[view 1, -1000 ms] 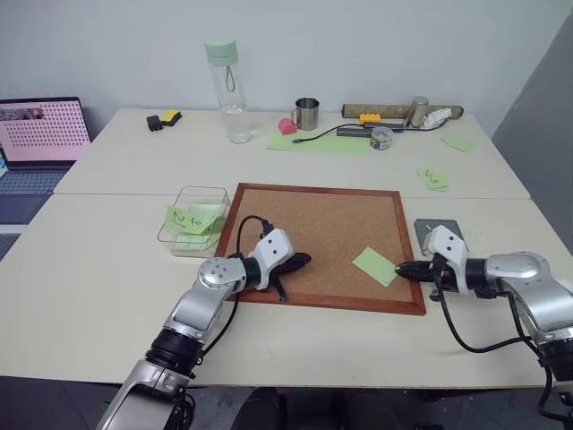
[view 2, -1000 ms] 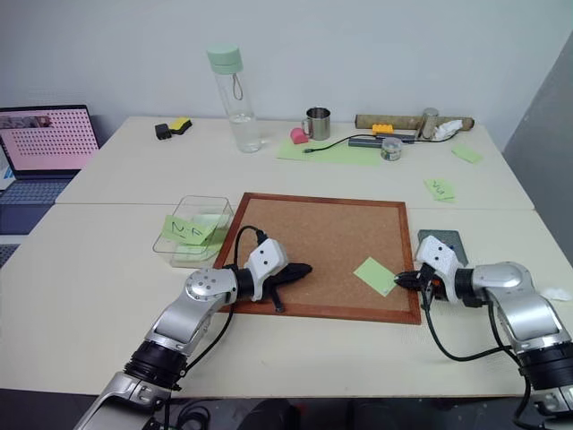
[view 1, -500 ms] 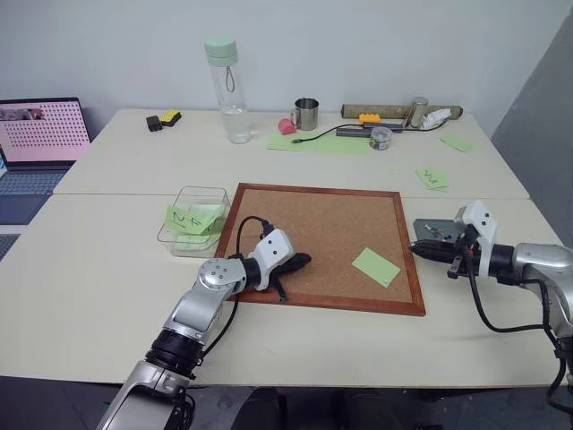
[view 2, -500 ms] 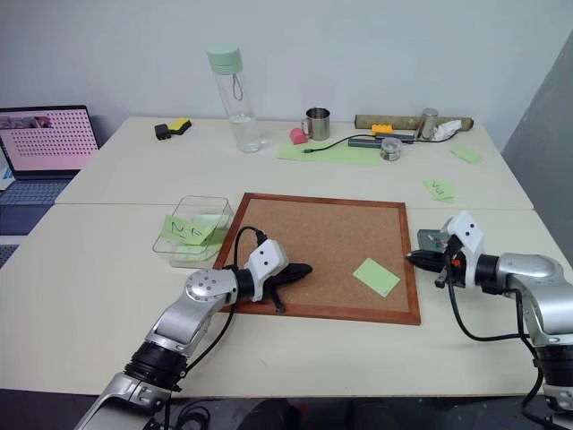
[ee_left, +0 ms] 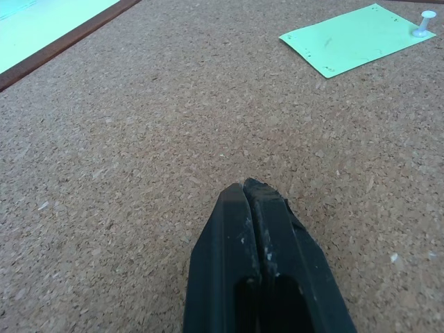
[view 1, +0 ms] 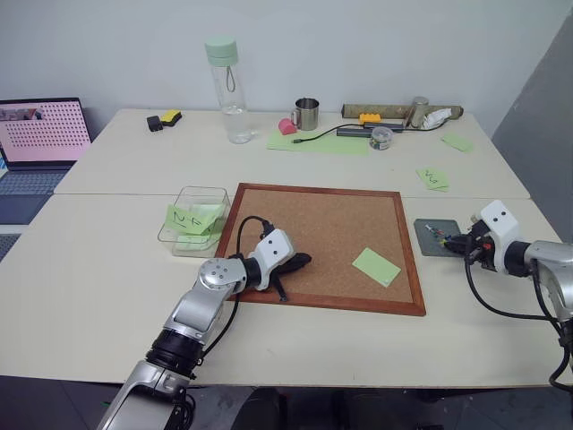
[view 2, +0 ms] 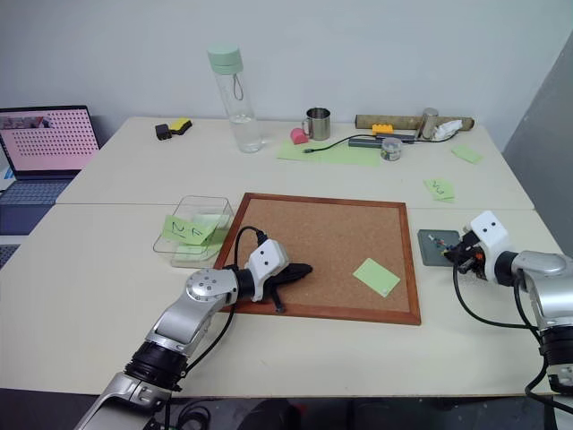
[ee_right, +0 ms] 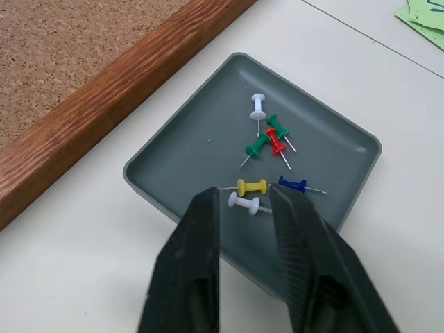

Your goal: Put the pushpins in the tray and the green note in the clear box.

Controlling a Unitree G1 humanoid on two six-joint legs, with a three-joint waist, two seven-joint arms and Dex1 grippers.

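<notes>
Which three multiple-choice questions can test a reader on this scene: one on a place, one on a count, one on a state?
1. Where does the plain green note lie?
A. On the cork board
B. In the clear box
C. In the tray

2. How many pushpins lie in the tray?
A. Two
B. Four
C. Seven

3. How is the right pincer?
A. Shut on a pin
B. Open over the tray
C. Shut on the note

Key: 1 A, the note rests flat on the cork board, with one white pin at its corner. 2 C, the right wrist view shows two white, two green, one red, one yellow and one blue. 3 B, its fingers stand apart with nothing between them.
</notes>
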